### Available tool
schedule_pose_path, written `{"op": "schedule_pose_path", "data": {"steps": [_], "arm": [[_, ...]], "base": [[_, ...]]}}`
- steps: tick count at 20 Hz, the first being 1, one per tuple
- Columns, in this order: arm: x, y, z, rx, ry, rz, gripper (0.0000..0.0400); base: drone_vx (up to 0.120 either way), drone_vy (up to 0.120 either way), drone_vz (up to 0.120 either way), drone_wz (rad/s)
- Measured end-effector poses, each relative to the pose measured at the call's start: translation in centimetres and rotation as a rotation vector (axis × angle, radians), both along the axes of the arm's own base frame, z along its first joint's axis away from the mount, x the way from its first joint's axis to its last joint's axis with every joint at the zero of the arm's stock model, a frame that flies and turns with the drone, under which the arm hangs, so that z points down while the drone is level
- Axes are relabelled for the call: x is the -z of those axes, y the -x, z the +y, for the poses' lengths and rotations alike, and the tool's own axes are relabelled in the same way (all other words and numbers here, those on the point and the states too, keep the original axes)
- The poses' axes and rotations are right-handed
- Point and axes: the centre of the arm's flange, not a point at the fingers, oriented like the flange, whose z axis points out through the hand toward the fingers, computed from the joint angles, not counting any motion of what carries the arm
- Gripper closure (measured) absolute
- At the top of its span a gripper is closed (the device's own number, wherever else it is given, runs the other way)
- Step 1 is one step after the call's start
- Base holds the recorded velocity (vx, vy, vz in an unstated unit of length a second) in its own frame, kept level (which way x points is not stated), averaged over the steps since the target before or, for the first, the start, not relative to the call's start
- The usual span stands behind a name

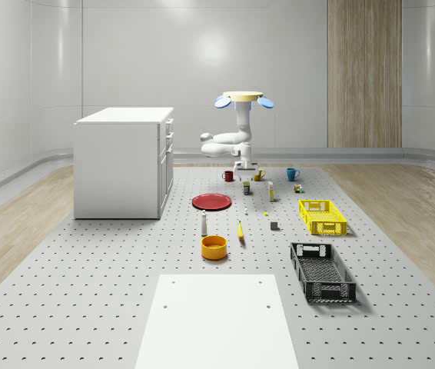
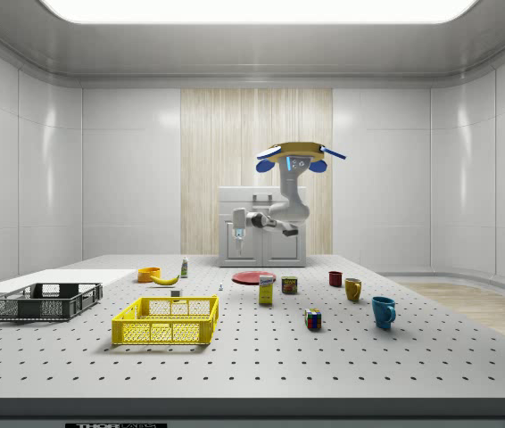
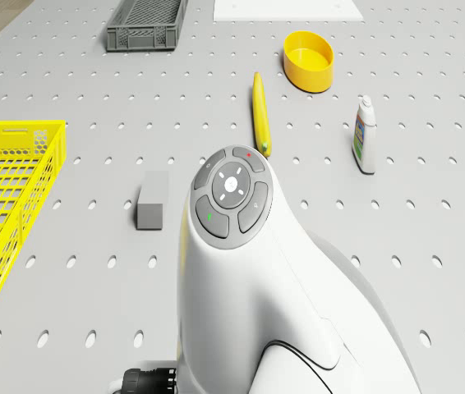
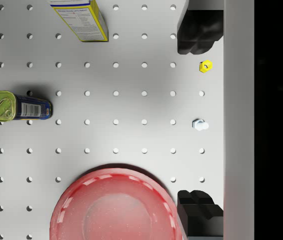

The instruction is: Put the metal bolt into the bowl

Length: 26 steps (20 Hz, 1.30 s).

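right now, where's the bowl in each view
Whole-scene view: the bowl sits just below centre, left of the banana.
Side view: bowl left of centre, beside the banana.
Drone view: bowl past the banana's far end.
Shared landmark: the banana.

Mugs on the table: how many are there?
3. A red mug, a yellow mug and a blue mug stand in a row at the table's far end, below the hovering drone. Others could be hidden behind the arm.
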Motion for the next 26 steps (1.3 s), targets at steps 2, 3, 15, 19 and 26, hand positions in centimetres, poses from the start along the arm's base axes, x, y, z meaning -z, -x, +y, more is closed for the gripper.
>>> {"op": "schedule_pose_path", "data": {"steps": [2,3,15,19,26], "arm": [[0.00,0.00,0.00,0.000,0.000,0.000,0.0000],[0.00,0.00,0.00,0.000,0.000,0.000,0.0000],[0.00,0.00,0.00,0.000,0.000,0.000,0.0000],[0.00,0.00,0.00,0.000,0.000,0.000,0.0000],[0.00,0.00,0.00,0.000,0.000,0.000,0.0000]], "base": [[0.120,0.000,-0.120,0.000],[0.120,0.000,-0.120,0.000],[0.110,0.000,-0.120,0.000],[0.000,-0.010,-0.120,0.000],[0.063,-0.029,-0.029,0.000]]}}
